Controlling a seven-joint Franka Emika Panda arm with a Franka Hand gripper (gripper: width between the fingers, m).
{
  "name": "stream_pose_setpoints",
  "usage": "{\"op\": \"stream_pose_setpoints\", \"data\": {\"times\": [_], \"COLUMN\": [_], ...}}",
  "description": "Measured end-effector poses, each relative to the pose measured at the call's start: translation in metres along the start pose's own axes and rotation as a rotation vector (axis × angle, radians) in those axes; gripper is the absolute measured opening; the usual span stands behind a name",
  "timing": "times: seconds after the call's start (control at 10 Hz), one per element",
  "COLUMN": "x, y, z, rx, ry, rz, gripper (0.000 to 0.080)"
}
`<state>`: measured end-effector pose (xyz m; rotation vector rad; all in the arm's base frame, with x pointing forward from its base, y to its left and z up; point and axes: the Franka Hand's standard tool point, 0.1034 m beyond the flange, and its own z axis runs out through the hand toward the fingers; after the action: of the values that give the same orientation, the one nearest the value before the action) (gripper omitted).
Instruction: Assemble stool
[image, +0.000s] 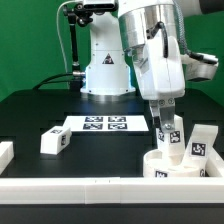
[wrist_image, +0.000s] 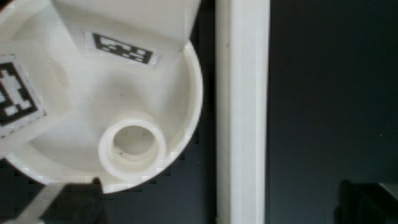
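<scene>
The white round seat disc (image: 176, 166) lies at the front of the exterior view's right, against the front rail. One white tagged leg (image: 169, 138) stands upright on it, just under my gripper (image: 166, 114). A second leg (image: 201, 145) leans at a tilt at the disc's right side. A third leg (image: 53, 141) lies on the table at the exterior view's left. In the wrist view the disc (wrist_image: 98, 95) shows an empty round socket (wrist_image: 134, 141). My gripper (wrist_image: 217, 205) is open, its dark fingertips (wrist_image: 71, 200) wide apart with nothing between them.
The marker board (image: 101, 124) lies flat in the middle of the black table. A long white border rail (image: 90, 186) runs along the front; it also shows in the wrist view (wrist_image: 240, 100) beside the disc. Another rail piece (image: 5, 152) sits at the exterior view's left.
</scene>
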<state>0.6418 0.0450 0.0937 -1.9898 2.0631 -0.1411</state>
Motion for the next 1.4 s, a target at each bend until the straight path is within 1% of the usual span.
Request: {"op": "stream_pose_setpoints", "data": {"times": [0.1, 0.2, 0.3, 0.4, 0.5, 0.6, 0.7, 0.9, 1.0, 1.1, 1.2, 1.3, 1.4], "x": [0.0, 0.0, 0.0, 0.002, 0.014, 0.037, 0.052, 0.048, 0.05, 0.048, 0.045, 0.049, 0.054], "y": [0.0, 0.002, 0.009, 0.013, 0.019, 0.026, 0.029, 0.029, 0.029, 0.029, 0.025, 0.027, 0.029], "z": [0.0, 0.001, 0.003, 0.004, 0.005, 0.001, 0.0, 0.001, 0.0, 0.002, 0.005, 0.007, 0.009], "rx": [-0.001, -0.013, -0.053, -0.081, -0.09, -0.1, -0.105, -0.106, -0.107, -0.131, -0.166, -0.198, -0.22], "ry": [0.0, 0.0, -0.002, 0.001, 0.006, 0.011, 0.018, 0.017, 0.017, 0.023, 0.044, 0.04, 0.04], "rz": [-0.001, -0.047, -0.134, -0.198, -0.33, -0.455, -0.477, -0.485, -0.519, -0.674, -0.869, -1.03, -1.159], "gripper": [0.0649, 0.0649, 0.0649, 0.0649, 0.0649, 0.0649, 0.0649, 0.0649, 0.0649, 0.0649, 0.0649, 0.0649, 0.0649]}}
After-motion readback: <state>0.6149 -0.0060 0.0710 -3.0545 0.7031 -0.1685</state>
